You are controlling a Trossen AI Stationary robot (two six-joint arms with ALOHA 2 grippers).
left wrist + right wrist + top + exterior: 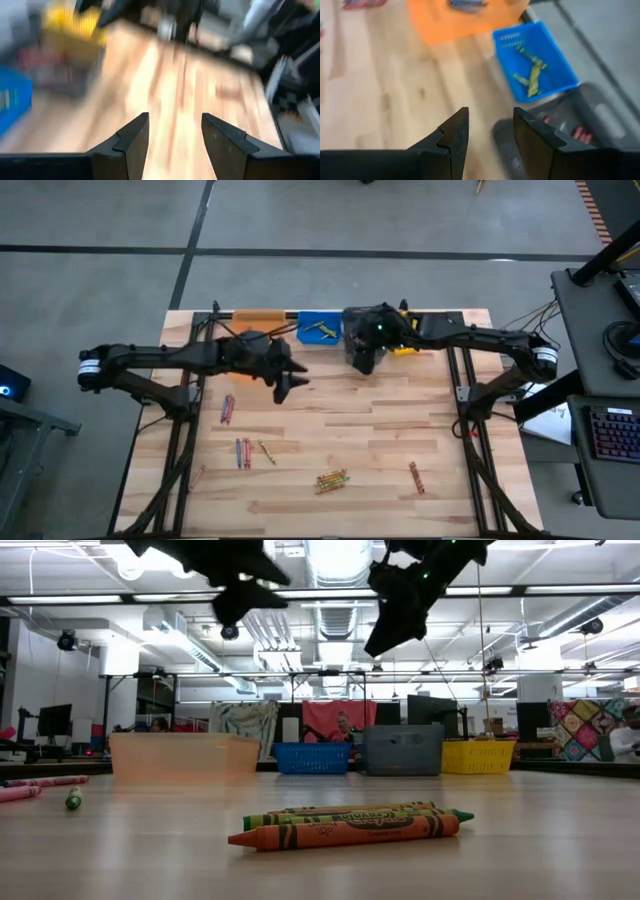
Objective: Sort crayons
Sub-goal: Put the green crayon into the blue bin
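Crayons lie loose on the wooden table: a red and blue pair (228,408), a few (243,452) beside a green one (266,451), a green and orange cluster (332,479), also in the low view (350,825), and a red-orange pair (415,477). My left gripper (290,385) hangs open and empty (172,120) above the table's middle left. My right gripper (365,360) is open and empty (490,112), raised by the grey bin (600,115), which holds red crayons (580,134).
Four bins stand in a row along the far edge: orange (185,755) with blue crayons (465,4), blue (312,757) with green-yellow crayons (532,70), grey (403,750) and yellow (478,755). Another crayon (197,476) lies near the left edge.
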